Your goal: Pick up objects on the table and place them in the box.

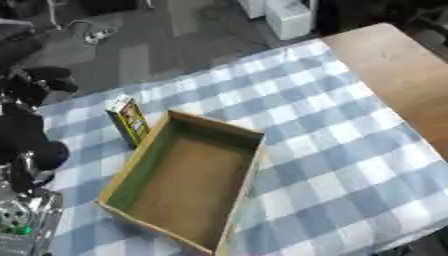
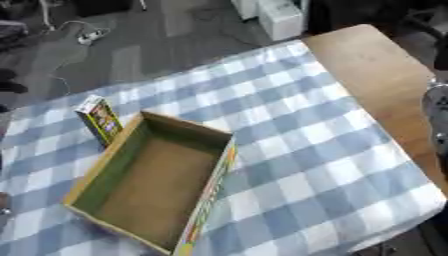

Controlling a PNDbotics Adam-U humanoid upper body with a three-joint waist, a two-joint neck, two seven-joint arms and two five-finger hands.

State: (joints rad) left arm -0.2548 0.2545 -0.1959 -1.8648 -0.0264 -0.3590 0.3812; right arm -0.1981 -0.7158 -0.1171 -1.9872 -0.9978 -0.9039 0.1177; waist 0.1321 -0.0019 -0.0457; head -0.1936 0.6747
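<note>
Nearest to us sits the open cardboard box [image 1: 188, 175], its near corner almost at the bottom of the view, brown floor bare, green inner walls, nothing visible inside. Standing upright just beyond the box's far-left wall is the one object on show, a small yellow-green carton [image 1: 129, 119], touching or nearly touching that wall; I can't say which. Both rest on the blue-and-white checked cloth [image 1: 350, 150], which spreads wide to the right of the box, with a strip of bare wooden tabletop [image 2: 376, 65] past it.

Left of the box, black and silver machinery of the left arm fills the edge of the left eye view, but I can't make out the hand or tell how its fingers stand. On the right edge of the right eye view a grey shape shows, too unclear to name.

Judging the step: the carton is yet to be picked. Best bet is coming down from above and closing across its narrow faces, keeping off the box wall so neither gets shoved, then lifting clear of the rim and setting it inside.
</note>
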